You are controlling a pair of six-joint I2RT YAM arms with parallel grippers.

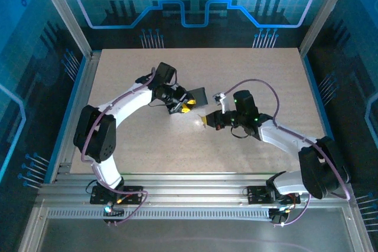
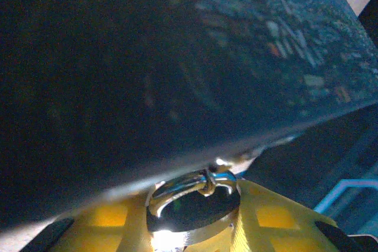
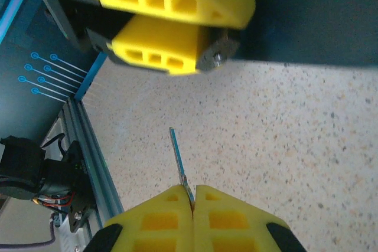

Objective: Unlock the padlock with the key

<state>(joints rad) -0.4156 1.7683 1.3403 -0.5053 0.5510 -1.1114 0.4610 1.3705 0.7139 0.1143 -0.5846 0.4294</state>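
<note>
1. Left gripper (image 1: 188, 106): my jaws stand part-way apart and clamp the padlock (image 2: 192, 208) between the two yellow ribbed plastic fingers (image 2: 106, 223). In the left wrist view the padlock shows a dark rounded face, a bright metal rim and a curved silver shackle. The shackle end points away from my wrist, toward a dark flat panel (image 1: 198, 94) close above it.

2. Right gripper (image 3: 193, 200): my jaws are fully closed and pinch the key (image 3: 179, 160). Only its thin metal blade projects from between the yellow fingertips.

3. Key orientation: the blade is seen edge-on. Its long axis runs straight out from my fingertips, tilted slightly left, toward the left gripper (image 3: 207, 36). The tip is apart from the padlock (image 3: 215, 50), with bare table between them.

4. Position: both grippers meet near the middle of the speckled beige table (image 1: 236, 75), the right gripper (image 1: 205, 121) just beside the left.
</note>
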